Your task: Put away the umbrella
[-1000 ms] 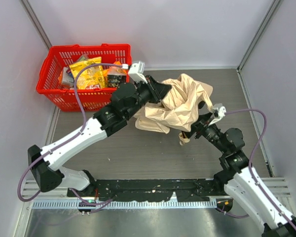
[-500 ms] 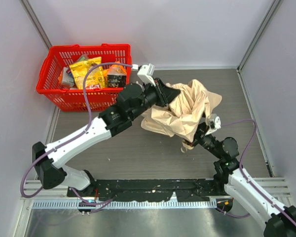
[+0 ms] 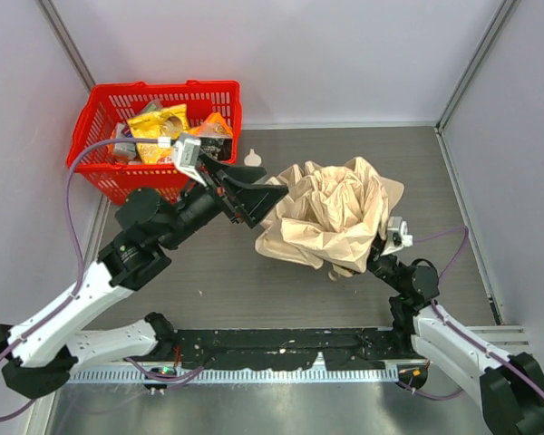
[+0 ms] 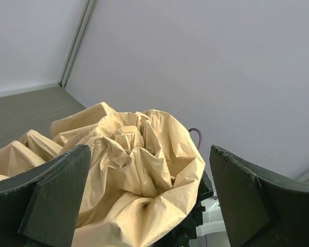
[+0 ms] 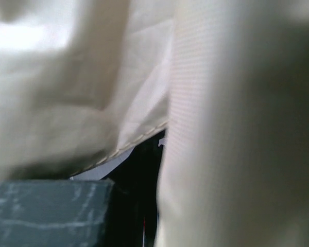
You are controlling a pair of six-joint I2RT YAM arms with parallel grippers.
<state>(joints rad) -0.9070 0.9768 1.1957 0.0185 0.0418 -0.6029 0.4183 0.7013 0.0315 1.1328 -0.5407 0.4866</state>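
Note:
The umbrella (image 3: 331, 210) is held up as a crumpled beige heap above the grey floor, right of centre. My left gripper (image 3: 265, 195) hangs just left of it, open wide and holding nothing. In the left wrist view both dark fingers (image 4: 56, 190) frame the umbrella fabric (image 4: 139, 170) ahead of the left gripper (image 4: 152, 198). My right gripper (image 3: 374, 261) is tucked under the heap's lower right edge. Pale cloth (image 5: 237, 128) fills the right wrist view, and only one finger (image 5: 46, 211) shows. The jaws look closed on the fabric. Shaft and handle are hidden.
A red basket (image 3: 136, 186) full of snack packets stands at the back left, close behind my left arm. A small pale cone-shaped piece (image 3: 253, 159) lies on the floor beside it. Walls close the space at the back and on both sides.
My left gripper has let go of the umbrella, opened wide and drawn back to the left. The fabric has dropped and spread. My right gripper has shut at the heap's lower edge.

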